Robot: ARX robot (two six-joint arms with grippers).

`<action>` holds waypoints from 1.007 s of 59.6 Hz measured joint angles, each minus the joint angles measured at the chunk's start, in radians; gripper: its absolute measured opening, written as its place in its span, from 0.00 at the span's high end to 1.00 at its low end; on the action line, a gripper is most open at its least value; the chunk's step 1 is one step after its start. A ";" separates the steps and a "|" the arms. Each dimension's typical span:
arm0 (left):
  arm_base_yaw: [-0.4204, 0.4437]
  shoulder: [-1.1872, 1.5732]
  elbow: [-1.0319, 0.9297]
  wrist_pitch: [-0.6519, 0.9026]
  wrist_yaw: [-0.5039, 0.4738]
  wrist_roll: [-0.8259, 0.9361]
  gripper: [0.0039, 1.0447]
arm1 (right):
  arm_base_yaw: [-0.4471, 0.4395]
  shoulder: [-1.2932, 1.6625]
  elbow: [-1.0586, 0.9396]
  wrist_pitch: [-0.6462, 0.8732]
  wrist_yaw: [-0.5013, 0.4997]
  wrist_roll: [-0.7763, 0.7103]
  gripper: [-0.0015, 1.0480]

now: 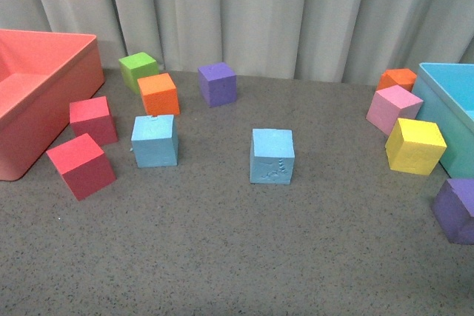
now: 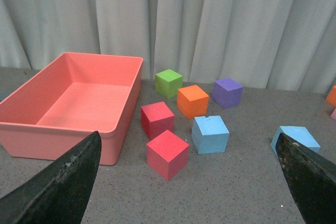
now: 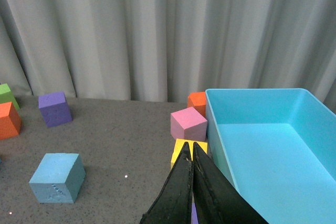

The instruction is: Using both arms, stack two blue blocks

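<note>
2 blue blocks sit well apart on the grey table [image 1: 222,257]. The left blue block [image 1: 154,140] is just beside an orange cube [image 1: 158,93]. The embossed blue block [image 1: 272,155] stands alone near the middle. The left end effector [image 2: 188,136] gapes wide, holding nothing. The right end effector [image 3: 188,145] is pinched together, empty, with a yellow cube [image 3: 175,153] behind its tips.

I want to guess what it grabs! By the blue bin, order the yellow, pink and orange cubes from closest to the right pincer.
Right wrist view, from the right pincer:
1. The yellow cube, at its tips.
2. The pink cube, behind the yellow.
3. The orange cube, farthest back.
</note>
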 joint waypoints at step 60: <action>0.000 0.000 0.000 0.000 0.000 0.000 0.06 | -0.089 -0.773 -0.083 -0.666 -0.085 0.000 0.99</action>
